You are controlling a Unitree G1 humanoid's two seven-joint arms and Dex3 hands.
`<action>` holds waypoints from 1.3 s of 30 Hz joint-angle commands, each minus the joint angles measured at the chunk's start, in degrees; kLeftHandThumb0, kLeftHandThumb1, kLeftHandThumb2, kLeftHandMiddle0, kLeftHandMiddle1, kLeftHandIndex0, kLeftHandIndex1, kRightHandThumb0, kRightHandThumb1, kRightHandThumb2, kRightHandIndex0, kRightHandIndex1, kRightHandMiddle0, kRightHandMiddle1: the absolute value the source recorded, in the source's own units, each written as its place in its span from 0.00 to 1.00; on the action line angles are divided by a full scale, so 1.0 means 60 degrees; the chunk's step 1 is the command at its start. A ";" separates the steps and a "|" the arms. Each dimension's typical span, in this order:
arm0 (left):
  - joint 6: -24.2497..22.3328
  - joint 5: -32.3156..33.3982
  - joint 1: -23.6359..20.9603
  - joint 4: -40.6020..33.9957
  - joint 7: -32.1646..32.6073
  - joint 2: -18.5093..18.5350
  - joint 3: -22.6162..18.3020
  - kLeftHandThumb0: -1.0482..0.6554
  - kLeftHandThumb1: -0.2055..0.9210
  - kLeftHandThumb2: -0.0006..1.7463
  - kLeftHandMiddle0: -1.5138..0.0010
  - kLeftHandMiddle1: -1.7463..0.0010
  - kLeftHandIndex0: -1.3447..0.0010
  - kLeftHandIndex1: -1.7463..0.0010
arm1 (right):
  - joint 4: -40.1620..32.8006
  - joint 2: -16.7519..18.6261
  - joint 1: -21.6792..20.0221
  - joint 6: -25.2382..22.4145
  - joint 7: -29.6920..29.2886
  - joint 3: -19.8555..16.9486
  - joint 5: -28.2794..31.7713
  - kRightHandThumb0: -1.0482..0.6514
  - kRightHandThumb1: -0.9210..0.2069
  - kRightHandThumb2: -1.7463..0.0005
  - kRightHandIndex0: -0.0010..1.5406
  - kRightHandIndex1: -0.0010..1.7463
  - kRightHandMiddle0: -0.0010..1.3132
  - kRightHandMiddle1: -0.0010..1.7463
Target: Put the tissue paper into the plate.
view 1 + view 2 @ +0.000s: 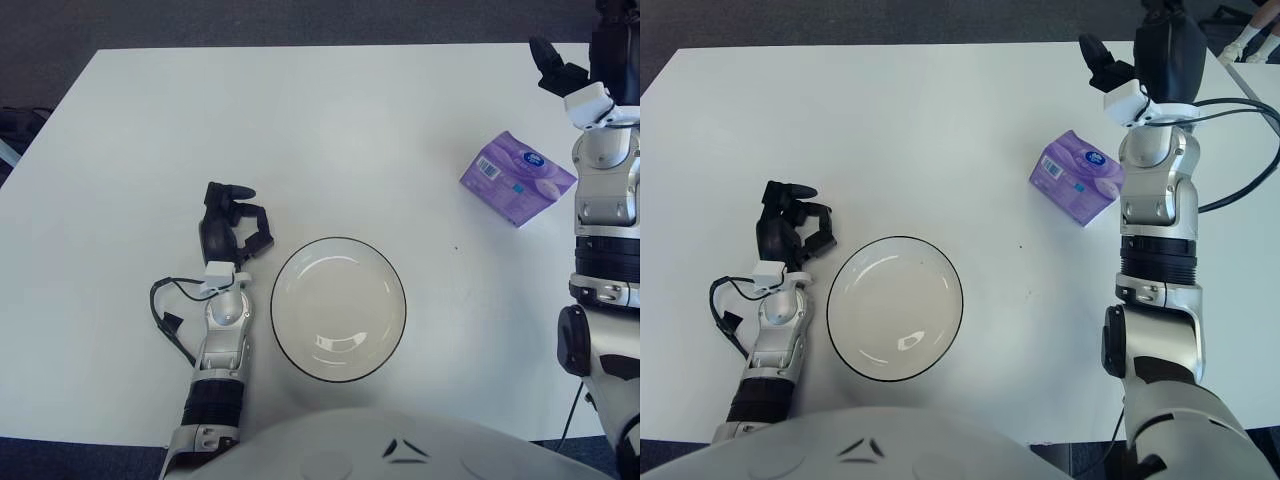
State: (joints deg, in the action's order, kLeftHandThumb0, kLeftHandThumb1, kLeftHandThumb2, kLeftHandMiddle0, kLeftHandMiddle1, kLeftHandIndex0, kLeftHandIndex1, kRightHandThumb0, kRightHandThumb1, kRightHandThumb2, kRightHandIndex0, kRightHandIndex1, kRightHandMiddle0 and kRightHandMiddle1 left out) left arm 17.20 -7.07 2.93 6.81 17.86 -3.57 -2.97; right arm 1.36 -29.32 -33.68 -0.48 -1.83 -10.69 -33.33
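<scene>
While right hand (1155, 45) is cropped, tissue pack (517, 179) unheld

Tissue pack and plate, well apart on the white worktop.
The tissue paper (517, 178) is a small purple pack with a white barcode label and a blue oval logo, lying flat and skewed toward the right edge. The plate (338, 308) is round, shallow, cream-white with a dark rim, upright and empty, near the front edge.
</scene>
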 commanded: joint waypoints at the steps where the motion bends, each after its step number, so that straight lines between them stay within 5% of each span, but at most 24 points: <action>1: -0.0372 -0.0061 0.0836 0.1037 0.0004 -0.0084 -0.0010 0.61 0.60 0.61 0.61 0.15 0.74 0.00 | -0.2242 -0.1828 0.1174 -0.0139 0.1786 -0.0425 -0.0329 0.09 0.00 0.52 0.00 0.01 0.00 0.21; 5: -0.0364 -0.0036 0.0846 0.1023 -0.0033 -0.0094 -0.0009 0.61 0.60 0.60 0.61 0.15 0.75 0.00 | -0.3509 -0.2927 0.1664 0.0231 0.3126 -0.0920 -0.0002 0.02 0.00 0.60 0.00 0.00 0.00 0.16; 8: -0.0316 -0.0011 0.0848 0.1024 -0.0061 -0.0101 -0.0007 0.61 0.61 0.60 0.61 0.16 0.75 0.00 | -0.2598 -0.3765 0.1524 0.1366 0.3591 -0.0402 0.0258 0.01 0.01 0.68 0.00 0.00 0.00 0.06; 11: -0.0301 -0.0017 0.0844 0.1028 -0.0058 -0.0104 -0.0008 0.61 0.61 0.60 0.61 0.16 0.75 0.00 | -0.2153 -0.4135 0.1380 0.1722 0.3924 -0.0173 0.0465 0.00 0.02 0.72 0.00 0.00 0.00 0.02; 13: -0.0313 -0.0050 0.0848 0.1018 -0.0047 -0.0104 0.0004 0.61 0.61 0.60 0.61 0.16 0.74 0.00 | -0.1631 -0.4458 0.0703 0.1647 0.4506 0.0232 0.0569 0.00 0.06 0.74 0.00 0.00 0.00 0.01; 29: -0.0358 -0.0086 0.0813 0.1026 -0.0042 -0.0095 0.0037 0.61 0.60 0.61 0.60 0.15 0.74 0.00 | -0.0951 -0.5904 -0.0041 0.2883 0.7137 0.0894 0.2357 0.01 0.21 0.79 0.00 0.00 0.00 0.00; 39: -0.0410 -0.0093 0.0718 0.1098 -0.0006 -0.0127 0.0043 0.61 0.58 0.63 0.60 0.14 0.74 0.00 | -0.0743 -0.6116 -0.0450 0.2804 0.8402 0.1026 0.3363 0.07 0.38 0.64 0.00 0.00 0.00 0.00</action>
State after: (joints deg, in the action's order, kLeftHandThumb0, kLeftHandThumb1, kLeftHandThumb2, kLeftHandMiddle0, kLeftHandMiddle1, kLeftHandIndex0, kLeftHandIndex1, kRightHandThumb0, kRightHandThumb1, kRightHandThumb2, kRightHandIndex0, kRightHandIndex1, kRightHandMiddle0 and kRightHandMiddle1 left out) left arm 17.06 -7.18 2.97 7.30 17.84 -3.71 -2.95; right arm -3.13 -64.73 -35.33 16.31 47.15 -4.63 -14.76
